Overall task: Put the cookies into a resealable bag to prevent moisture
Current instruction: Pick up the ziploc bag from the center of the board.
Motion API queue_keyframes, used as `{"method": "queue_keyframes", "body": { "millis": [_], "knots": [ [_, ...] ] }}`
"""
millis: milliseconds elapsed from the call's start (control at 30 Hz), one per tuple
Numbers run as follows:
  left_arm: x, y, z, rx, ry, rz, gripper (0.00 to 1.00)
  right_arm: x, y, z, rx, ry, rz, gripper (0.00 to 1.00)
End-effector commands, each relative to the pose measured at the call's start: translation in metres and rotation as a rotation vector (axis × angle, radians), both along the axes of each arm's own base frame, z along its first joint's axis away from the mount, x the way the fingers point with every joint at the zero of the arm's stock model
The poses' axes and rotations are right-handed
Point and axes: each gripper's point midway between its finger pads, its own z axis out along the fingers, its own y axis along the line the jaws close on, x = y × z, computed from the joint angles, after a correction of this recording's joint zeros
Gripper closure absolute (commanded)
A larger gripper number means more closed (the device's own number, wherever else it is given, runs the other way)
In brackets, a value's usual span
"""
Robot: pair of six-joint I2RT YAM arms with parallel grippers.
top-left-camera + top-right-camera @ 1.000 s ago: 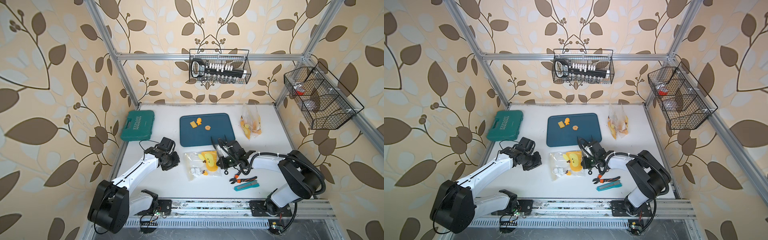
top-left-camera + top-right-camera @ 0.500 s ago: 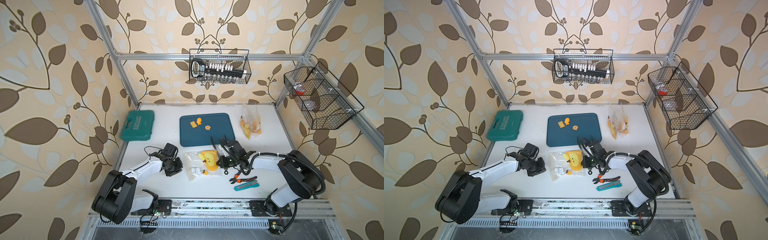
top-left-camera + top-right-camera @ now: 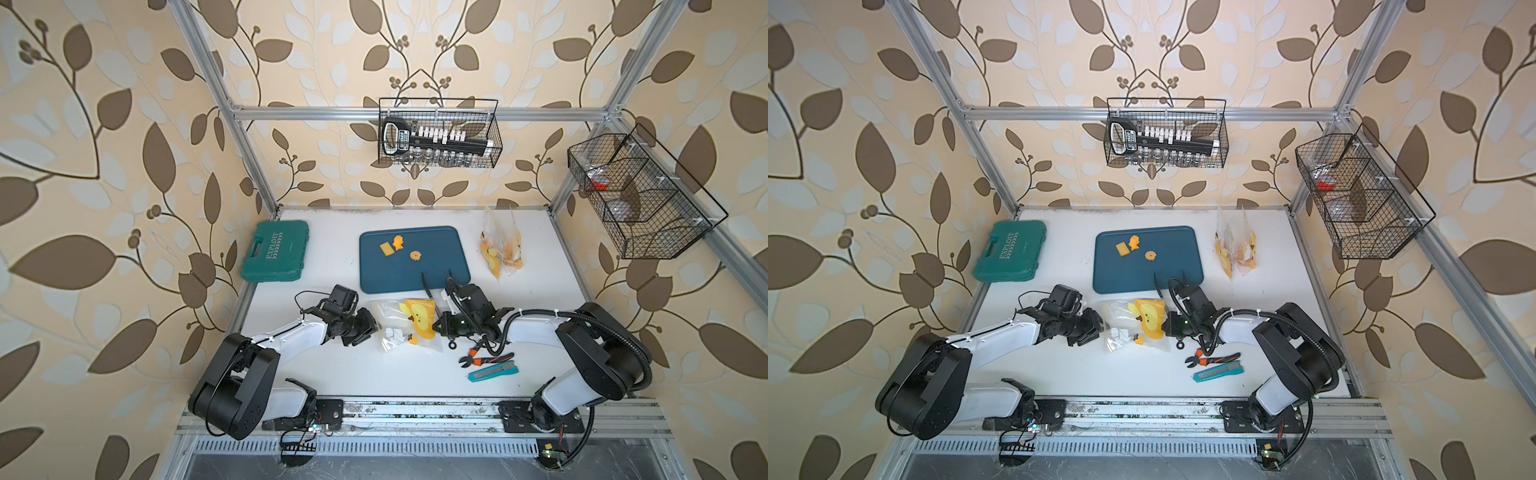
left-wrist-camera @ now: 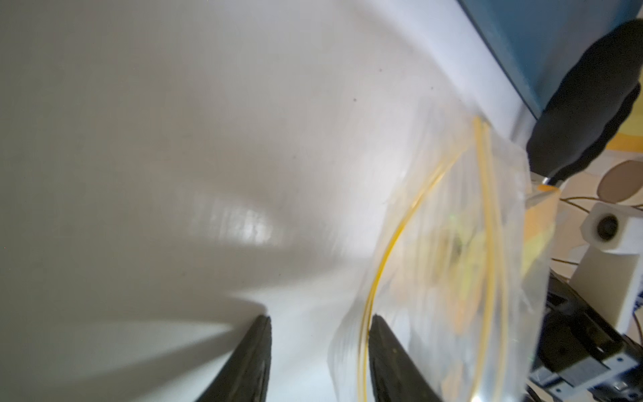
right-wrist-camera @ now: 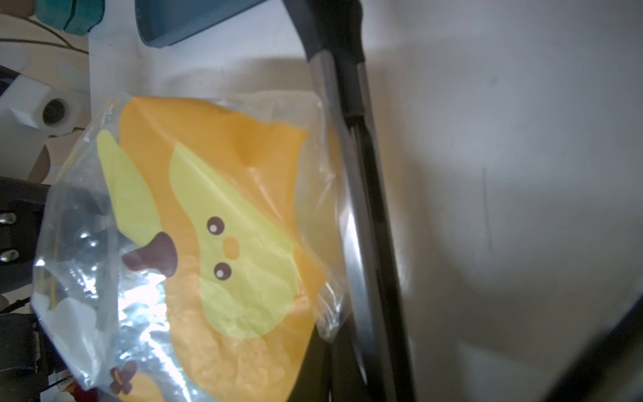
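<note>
Three cookies, a yellow square (image 3: 386, 248), an orange fish (image 3: 399, 242) and a flower (image 3: 414, 255), lie on the blue tray (image 3: 436, 266). A clear resealable bag (image 3: 409, 326) with a yellow duck print lies flat in front of the tray. I cannot tell whether cookies are inside it. My left gripper (image 3: 371, 328) is open at the bag's mouth; in the left wrist view one finger (image 4: 386, 348) touches the yellow zip line. My right gripper (image 3: 446, 309) is shut on the bag's right edge, beside metal tongs (image 5: 348, 139), whose black tip (image 3: 424, 280) reaches the tray's front edge.
Other duck-print bags (image 3: 500, 253) stand at the back right. A green tool case (image 3: 276, 257) lies at the back left. Orange-handled pliers (image 3: 484, 357) and a teal knife (image 3: 494, 372) lie right of the bag. Wire baskets (image 3: 438, 133) hang on the walls.
My left arm has moved a little to the right, up to the bag's mouth, and its jaws have opened. The right arm, tongs and bag have stayed put.
</note>
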Motion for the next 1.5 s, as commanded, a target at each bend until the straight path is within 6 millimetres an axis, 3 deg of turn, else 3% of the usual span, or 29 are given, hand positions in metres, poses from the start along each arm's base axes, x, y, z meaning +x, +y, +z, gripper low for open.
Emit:
{"method": "queue_keyframes", "body": {
  "millis": [0, 233, 467, 733, 933, 1300, 1467],
  "knots": [
    [0.002, -0.009, 0.017, -0.057, -0.063, -0.024, 0.45, -0.011, -0.017, -0.022, -0.042, 0.070, -0.083, 1.00],
    [0.012, -0.017, 0.055, -0.147, -0.170, -0.009, 0.30, -0.011, -0.018, -0.024, -0.015, 0.077, -0.123, 1.00],
    [0.027, -0.035, 0.087, -0.282, -0.231, -0.011, 0.21, -0.011, -0.009, -0.019, 0.015, 0.071, -0.125, 1.00],
    [0.044, -0.044, 0.113, -0.381, -0.262, 0.047, 0.47, -0.006, 0.004, -0.005, 0.109, 0.059, -0.267, 1.00],
    [0.047, -0.046, 0.133, -0.433, -0.290, 0.065, 0.62, -0.001, 0.012, 0.003, 0.201, 0.041, -0.370, 1.00],
    [0.043, -0.047, 0.132, -0.424, -0.275, 0.051, 0.92, 0.005, 0.022, 0.007, 0.262, 0.040, -0.375, 1.00],
    [0.046, -0.048, 0.129, -0.405, -0.274, 0.037, 0.89, 0.006, 0.026, 0.018, 0.250, -0.017, -0.328, 1.00]
  ]
}}
